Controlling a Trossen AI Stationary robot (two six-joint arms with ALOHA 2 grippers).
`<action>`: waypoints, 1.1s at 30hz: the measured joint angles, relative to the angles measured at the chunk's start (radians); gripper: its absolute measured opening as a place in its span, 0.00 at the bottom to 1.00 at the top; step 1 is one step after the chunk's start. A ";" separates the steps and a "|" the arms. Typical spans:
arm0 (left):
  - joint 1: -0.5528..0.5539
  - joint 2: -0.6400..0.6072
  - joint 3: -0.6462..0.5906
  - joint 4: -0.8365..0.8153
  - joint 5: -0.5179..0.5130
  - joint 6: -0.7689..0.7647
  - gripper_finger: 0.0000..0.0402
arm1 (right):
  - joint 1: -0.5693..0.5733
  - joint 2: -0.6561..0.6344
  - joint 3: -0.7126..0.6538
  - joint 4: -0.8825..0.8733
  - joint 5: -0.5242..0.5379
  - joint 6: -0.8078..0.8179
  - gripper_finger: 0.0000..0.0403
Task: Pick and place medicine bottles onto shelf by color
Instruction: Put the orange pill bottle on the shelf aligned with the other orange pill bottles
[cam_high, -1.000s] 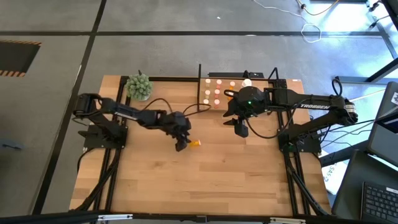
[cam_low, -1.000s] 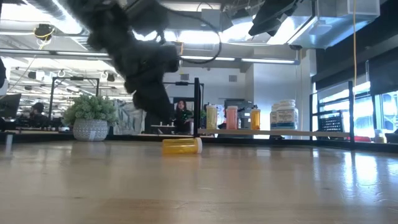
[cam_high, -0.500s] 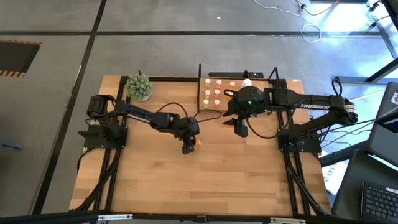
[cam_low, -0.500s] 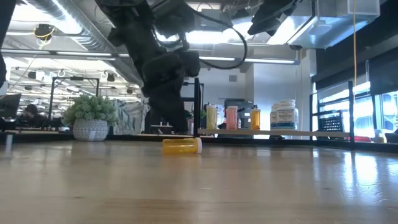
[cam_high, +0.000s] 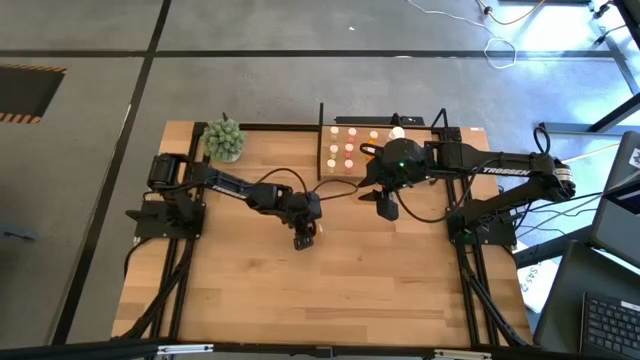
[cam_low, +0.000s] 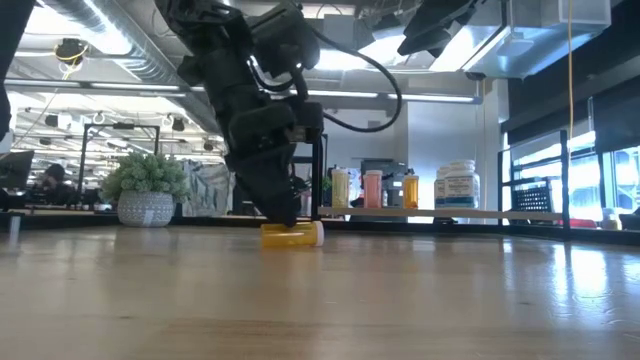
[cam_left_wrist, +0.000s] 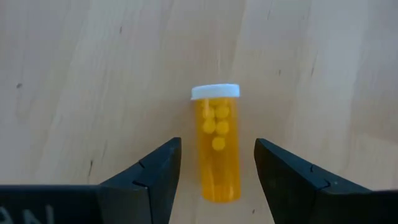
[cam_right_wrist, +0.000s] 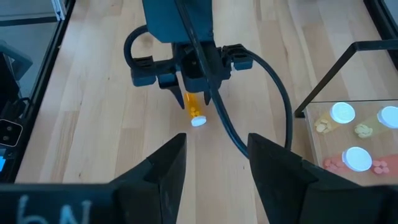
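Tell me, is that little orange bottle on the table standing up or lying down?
Lying down. The orange bottle rests on its side on the table, white cap at one end, pills visible inside, between the open fingers of the left gripper.

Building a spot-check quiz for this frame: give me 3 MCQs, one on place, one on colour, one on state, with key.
1. Where is the left gripper?
A. Over the shelf
B. Low over the lying orange bottle, one finger either side
C. Beside the plant

2. What colour is the cap of the orange bottle?
A. White
B. Red
C. Black

3. How does that bottle stand?
A. Upright on the shelf
B. Lifted off the table
C. On its side on the table

Key:
1 B, the left wrist view shows the open fingers flanking the bottle without touching it.
2 A, white cap on a clear orange body with yellow pills.
3 C, the low view shows it flat on the table, away from the shelf.
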 joint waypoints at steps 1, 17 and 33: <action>0.000 0.000 0.000 -0.004 -0.005 0.000 0.49 | 0.000 0.000 0.000 0.000 0.000 0.000 0.43; -0.007 0.040 0.000 0.011 -0.023 0.001 0.49 | 0.000 0.000 0.000 0.008 0.000 0.000 0.43; -0.010 0.040 -0.001 0.010 -0.048 0.026 0.20 | 0.000 0.000 0.000 0.008 0.000 0.000 0.43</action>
